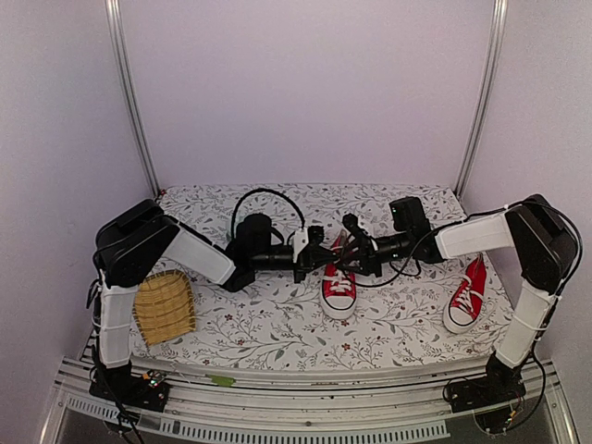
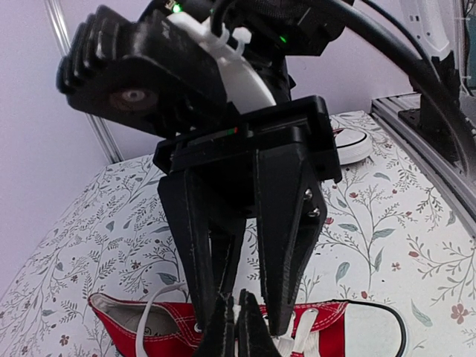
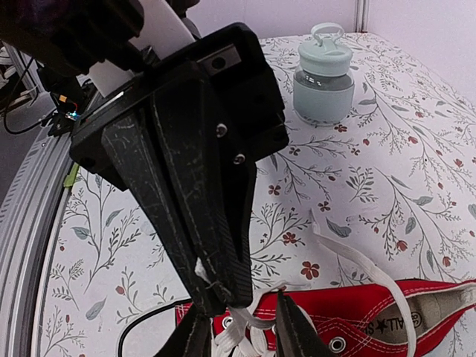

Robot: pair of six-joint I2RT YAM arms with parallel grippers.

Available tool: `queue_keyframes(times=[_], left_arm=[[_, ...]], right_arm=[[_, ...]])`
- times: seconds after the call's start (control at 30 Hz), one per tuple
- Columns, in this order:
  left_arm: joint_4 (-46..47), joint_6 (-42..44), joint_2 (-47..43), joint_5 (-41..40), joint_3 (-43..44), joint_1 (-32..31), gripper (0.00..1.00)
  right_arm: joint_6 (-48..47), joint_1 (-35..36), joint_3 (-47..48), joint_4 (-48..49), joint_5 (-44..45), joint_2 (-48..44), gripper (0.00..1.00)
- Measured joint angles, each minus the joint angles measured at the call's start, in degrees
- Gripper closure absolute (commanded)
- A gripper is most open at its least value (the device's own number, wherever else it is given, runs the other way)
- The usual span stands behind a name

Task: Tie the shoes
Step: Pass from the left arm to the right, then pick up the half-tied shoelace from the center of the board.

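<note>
1. the shoe i am working on (image 1: pixel 339 290) lies mid-table on the flowered cloth (image 1: pixel 277 324), toe towards my bases. its white lace (image 3: pixel 355 262) trails loose beside the opening, with no bow or knot that i can see.
2. the other shoe (image 1: pixel 465 298) sits well apart on my right, with neither claw near it. i cannot tell from here whether it is tied.
3. my left claw (image 3: pixel 212 286) hangs over the first shoe's eyelets, fingers pressed together. a strand of lace shows at the tips, so i judge it is pinching that.
4. my right claw (image 3: pixel 239 331) faces it tip to tip, fingers spread partway, with lace lying between them and not clamped.
5. i judge this an early stage: one strand gathered. the crossing, looping and tightening are all left, and then the second shoe.
</note>
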Motion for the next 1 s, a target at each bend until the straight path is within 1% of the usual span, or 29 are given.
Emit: queue_keyframes(times=[0.07, 0.13, 0.2, 0.23, 0.27, 0.3, 0.37, 0.4, 0.47, 0.53, 0.6, 0.67, 0.73, 0.8, 0.87, 0.93, 1.0], left_arm=[[-0.02, -0.02, 0.0, 0.02, 0.0, 0.0, 1.0], [0.02, -0.04, 0.0, -0.33, 0.07, 0.0, 1.0], [0.07, -0.13, 0.0, -0.35, 0.31, 0.26, 1.0], [0.07, -0.28, 0.0, -0.2, 0.31, 0.33, 0.91], [0.07, -0.48, 0.0, -0.17, 0.31, 0.33, 0.76], [0.04, -0.9, 0.0, -0.22, 0.31, 0.31, 0.66], [-0.02, -1.55, 0.0, -0.46, 0.42, 0.33, 0.4], [-0.35, -1.9, -0.07, -0.61, 0.44, 0.33, 0.31], [-2.03, -2.36, -0.61, -0.81, 0.35, 0.35, 0.21], [-5.42, -2.05, -2.78, -0.9, -0.66, 0.7, 0.2], [-10.8, -0.7, -6.91, -1.14, -2.21, 1.01, 0.21], [-17.14, 1.86, -10.8, -1.84, -2.49, 1.62, 0.27], [-25.46, 5.68, -13.22, -3.96, -0.15, 2.67, 0.33], [-34.56, 9.92, -11.65, -6.93, 5.53, 3.39, 0.34], [-43.39, 13.29, -7.1, -10.32, 12.92, 3.74, 0.3], [-49.09, 15.02, -3.13, -12.87, 17.14, 3.82, 0.26], [-54.25, 16.65, 0.17, -14.69, 19.23, 3.91, 0.25]], right_arm=[[0.26, 0.11, 0.07, 0.76, -0.39, 0.02, 0.88], [0.46, 0.11, 0.07, 1.07, -0.76, 0.04, 0.98], [0.83, 0.26, 0.07, 1.25, -0.85, 0.13, 0.99], [0.85, 0.31, 0.07, 1.27, -0.66, 0.15, 0.99], [0.85, 0.31, 0.07, 1.25, -0.55, 0.15, 0.99], [0.87, 0.24, 0.07, 1.27, -0.46, 0.15, 0.99], [0.87, 0.24, 0.02, 1.22, -0.39, 0.15, 0.99], [0.85, 0.26, 0.02, 1.29, -0.37, 0.15, 0.99], [0.9, 0.26, 0.02, 1.53, -0.37, 0.15, 0.99], [0.98, 0.24, -0.07, 1.66, -0.28, 0.15, 0.99], [1.07, 0.22, -0.11, 1.68, -0.24, 0.15, 0.99], [1.18, 0.17, -0.11, 1.68, -0.26, 0.15, 0.99], [1.2, 0.17, -0.13, 1.68, -0.26, 0.15, 0.99], [1.18, 0.17, -0.13, 1.68, -0.24, 0.15, 0.99], [1.18, 0.17, -0.13, 1.64, -0.22, 0.15, 0.99], [1.16, 0.17, -0.13, 1.62, -0.11, 0.15, 0.99], [0.98, 0.17, -0.13, 1.57, 0.04, 0.15, 0.99]])
